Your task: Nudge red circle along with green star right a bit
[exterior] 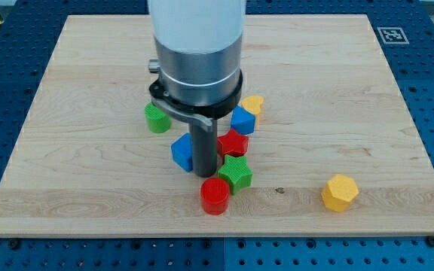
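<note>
The red circle [215,196] sits below the middle of the wooden board [89,173]. The green star [236,172] touches it on its upper right. My tip [205,173] rests on the board just left of the green star and just above the red circle, close to both. A blue block [181,153] lies directly left of the rod.
A red block [234,142], a blue block [242,120] and a yellow block [253,104] cluster right of the rod above the star. A green block [157,118] sits at its upper left. A yellow hexagon [340,193] lies alone at the lower right.
</note>
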